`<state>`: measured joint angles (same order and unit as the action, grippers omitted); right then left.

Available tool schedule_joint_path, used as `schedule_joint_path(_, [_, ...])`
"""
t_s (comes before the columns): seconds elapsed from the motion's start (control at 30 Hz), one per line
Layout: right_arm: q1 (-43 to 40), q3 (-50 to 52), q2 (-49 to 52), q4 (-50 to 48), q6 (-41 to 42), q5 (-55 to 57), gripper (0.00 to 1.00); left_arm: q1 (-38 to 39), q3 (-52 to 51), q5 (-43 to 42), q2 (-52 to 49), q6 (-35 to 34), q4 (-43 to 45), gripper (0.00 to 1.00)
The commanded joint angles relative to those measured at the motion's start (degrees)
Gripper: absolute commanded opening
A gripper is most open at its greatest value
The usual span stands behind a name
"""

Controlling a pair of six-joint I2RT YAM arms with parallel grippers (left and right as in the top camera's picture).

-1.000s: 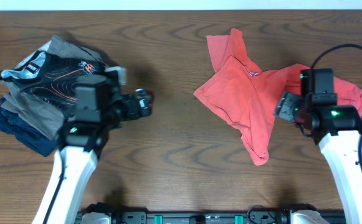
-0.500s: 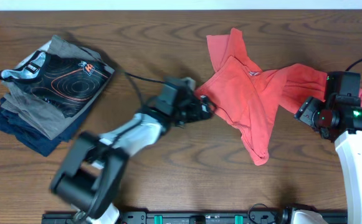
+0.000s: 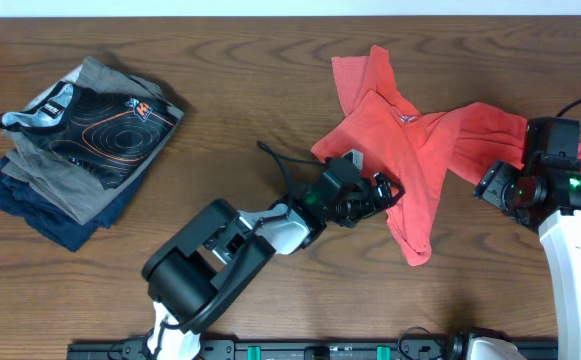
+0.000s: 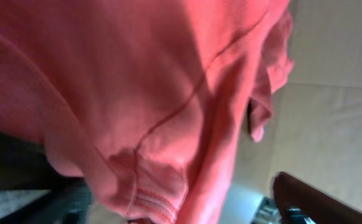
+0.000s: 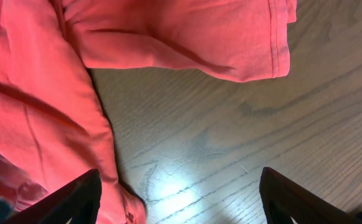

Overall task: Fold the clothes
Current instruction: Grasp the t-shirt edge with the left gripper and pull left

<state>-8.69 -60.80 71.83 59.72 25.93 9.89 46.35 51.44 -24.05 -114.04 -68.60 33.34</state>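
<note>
Coral-red and crumpled, the T-shirt [image 3: 410,150] lies on the wooden table [image 3: 270,60] toward 2 o'clock in the overhead view, with one sleeve [image 3: 490,125] stretched out toward 3 o'clock. The left gripper [image 3: 378,190] sits against the heap's edge at about 7 o'clock. Its wrist camera is filled with red cloth, and its jaws stand wide apart, not yet gripping the fabric. The right gripper [image 3: 490,187] hangs at the shirt's 4 o'clock, just below the sleeve. Its fingers [image 5: 75,199] are spread wide with mostly bare wood between them. A stack of folded clothes [image 3: 70,150] rests at 9 o'clock.
</note>
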Motion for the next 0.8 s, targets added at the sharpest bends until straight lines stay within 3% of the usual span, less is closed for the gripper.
schedule_joint_path(0.0, [-0.4,-0.7,-0.3,0.4,-1.4,0.1,0.79,0.3,-0.5,8.2,-2.5,-3.5,-1.1,0.66])
schedule_joint_path(0.07, [-0.4,-0.7,-0.3,0.6,-1.4,0.1,0.79,0.0,-0.5,10.9,-2.5,-3.5,-1.1,0.29])
schedule_joint_path(0.13, [-0.4,-0.7,-0.3,0.8,-1.4,0.1,0.79,-1.0,-0.5,11.7,-2.5,-2.2,-1.0,0.11])
schedule_joint_path(0.17, [-0.4,-0.7,-0.3,0.8,-1.4,0.1,0.79,-1.7,-0.5,11.0,-2.4,-1.0,-0.8,0.06])
schedule_joint_path(0.3, [-0.4,-0.7,-0.3,0.7,-2.1,0.1,0.83,-5.5,-0.5,2.8,-0.3,5.2,0.3,0.06])
schedule_joint_path(0.47, [-0.4,-0.6,0.5,0.8,-5.2,-0.8,0.84,-13.7,-0.5,-15.9,9.0,11.6,-2.3,0.06])
schedule_joint_path(0.6, [-0.4,-0.6,2.1,0.7,-5.3,-1.8,0.85,-22.3,-0.5,-22.9,21.0,20.7,-17.8,0.06])
schedule_joint_path(0.77, [-0.4,-0.6,5.5,0.2,-5.2,-4.2,0.86,-34.1,-0.5,-18.0,37.5,35.4,-43.0,0.06])
